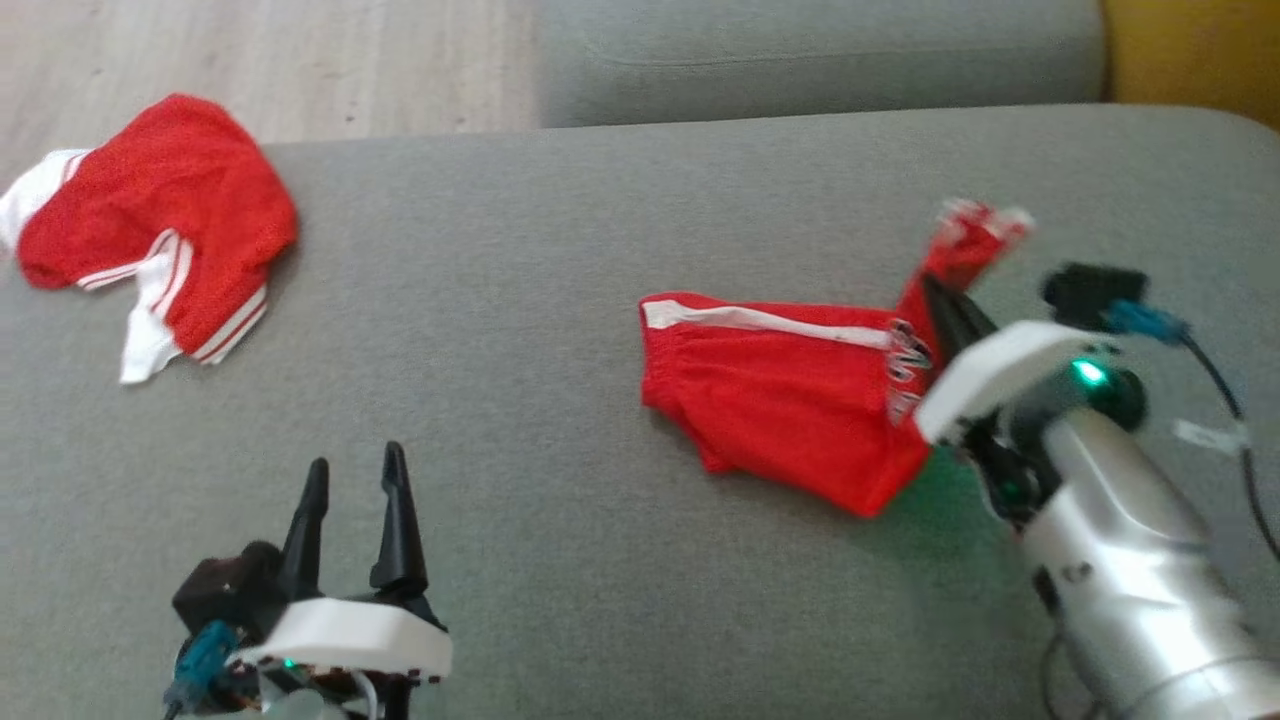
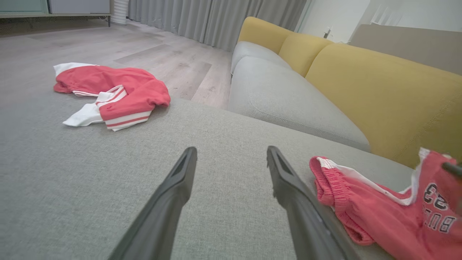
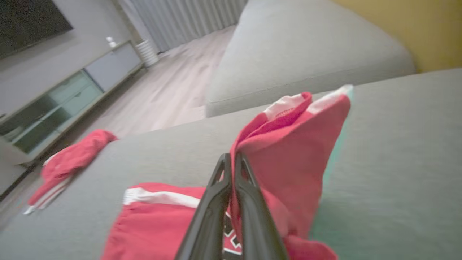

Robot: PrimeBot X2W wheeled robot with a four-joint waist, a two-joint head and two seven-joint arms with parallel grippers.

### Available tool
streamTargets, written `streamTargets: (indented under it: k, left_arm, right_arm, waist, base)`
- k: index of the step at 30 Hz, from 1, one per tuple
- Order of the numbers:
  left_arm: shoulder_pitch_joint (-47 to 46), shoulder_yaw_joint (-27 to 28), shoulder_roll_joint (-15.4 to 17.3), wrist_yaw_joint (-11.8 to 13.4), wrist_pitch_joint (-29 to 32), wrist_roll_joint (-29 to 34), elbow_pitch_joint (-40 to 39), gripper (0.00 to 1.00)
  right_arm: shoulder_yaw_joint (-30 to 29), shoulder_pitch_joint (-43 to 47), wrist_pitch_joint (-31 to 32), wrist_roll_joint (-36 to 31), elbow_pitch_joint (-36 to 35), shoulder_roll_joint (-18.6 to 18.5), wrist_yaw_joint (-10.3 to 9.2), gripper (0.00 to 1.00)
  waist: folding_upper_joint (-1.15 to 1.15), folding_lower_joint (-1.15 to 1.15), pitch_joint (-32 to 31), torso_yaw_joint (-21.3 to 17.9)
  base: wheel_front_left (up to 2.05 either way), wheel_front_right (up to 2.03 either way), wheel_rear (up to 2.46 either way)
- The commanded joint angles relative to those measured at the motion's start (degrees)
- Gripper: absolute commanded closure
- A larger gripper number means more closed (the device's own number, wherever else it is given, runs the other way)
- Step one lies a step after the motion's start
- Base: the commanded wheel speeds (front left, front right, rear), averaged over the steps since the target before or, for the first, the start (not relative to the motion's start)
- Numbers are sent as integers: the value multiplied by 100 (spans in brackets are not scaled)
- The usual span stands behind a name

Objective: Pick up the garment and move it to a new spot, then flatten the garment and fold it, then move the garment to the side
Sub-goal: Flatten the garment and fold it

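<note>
Garment (image 1: 790,400), red shorts with a white side stripe, lies on the grey sofa seat (image 1: 560,560), right of centre in the head view. Right gripper (image 1: 940,295) clenched on its right-hand edge; that corner stands up off the cushion in a peak, rest of the fabric lies on the seat. Left gripper (image 1: 355,460) released, fingers spread, holding nothing, over bare cushion at lower left, well apart from the shorts. Second red-and-white garment (image 1: 160,230) crumpled at the seat's far left edge.
</note>
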Motion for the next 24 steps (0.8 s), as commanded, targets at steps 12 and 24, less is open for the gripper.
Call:
streamTargets:
  k: [12, 24]
  left_arm:
    - [-362, 94, -152, -158, -114, 47, 35, 0]
    - [-382, 39, -210, -221, -124, 58, 159, 0]
  right_arm:
    - [625, -72, 800, -194, -835, 609, 37, 100]
    - [1253, 114, 1010, 51, -869, 673, 37, 0]
  waist:
    - [0, 0, 58, 714]
    - [0, 0, 7, 726]
  base:
    - [0, 0, 0]
    - [0, 0, 0]
